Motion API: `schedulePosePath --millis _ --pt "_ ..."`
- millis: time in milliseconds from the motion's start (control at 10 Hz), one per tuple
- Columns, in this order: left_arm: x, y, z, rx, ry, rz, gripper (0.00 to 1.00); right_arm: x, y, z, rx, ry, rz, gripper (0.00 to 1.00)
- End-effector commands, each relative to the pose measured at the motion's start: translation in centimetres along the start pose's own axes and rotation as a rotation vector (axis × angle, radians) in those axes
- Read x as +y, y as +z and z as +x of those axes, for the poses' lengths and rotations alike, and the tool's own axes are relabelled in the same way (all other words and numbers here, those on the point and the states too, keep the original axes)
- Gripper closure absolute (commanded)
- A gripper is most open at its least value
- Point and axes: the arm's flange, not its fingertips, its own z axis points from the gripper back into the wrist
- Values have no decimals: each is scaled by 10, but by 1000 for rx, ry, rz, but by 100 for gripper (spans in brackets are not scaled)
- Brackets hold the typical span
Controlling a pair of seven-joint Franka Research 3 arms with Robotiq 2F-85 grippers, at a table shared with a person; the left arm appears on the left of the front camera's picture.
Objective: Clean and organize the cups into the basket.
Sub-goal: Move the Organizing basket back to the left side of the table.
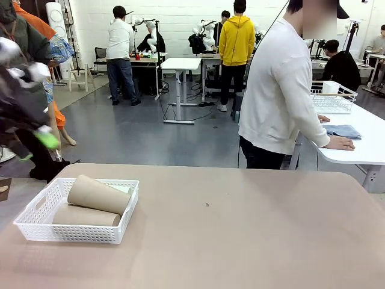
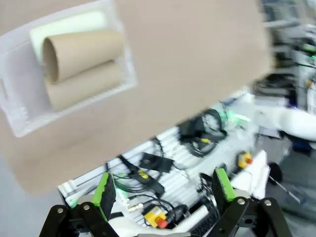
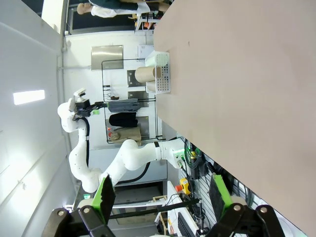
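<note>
The left tool (image 2: 164, 190) hangs spread and empty; well ahead of it, off to one side, the basket (image 2: 19, 123) rests on the table (image 2: 197, 59) holding the cups (image 2: 81, 52). The right tool (image 3: 160, 195) is spread too, the basket far ahead of it.

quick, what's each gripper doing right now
Left gripper: open, holding nothing, up off the table.
Right gripper: open, holding nothing, off the table edge.
</note>
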Motion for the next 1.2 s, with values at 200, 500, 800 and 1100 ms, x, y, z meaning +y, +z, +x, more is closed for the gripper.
schedulePosePath --millis 200,500,800,1100 --pt "102 54 -54 -169 56 -395 0 1 0 -2 12 -2 -3 0" --pt "187 71 -82 -316 200 -540 0 1 0 -2 12 -2 -3 0" --pt "237 74 -102 -386 285 -610 0 1 0 -2 12 -2 -3 0" --pt "260 81 -118 -428 326 -660 0 1 0 -2 12 -2 -3 0"
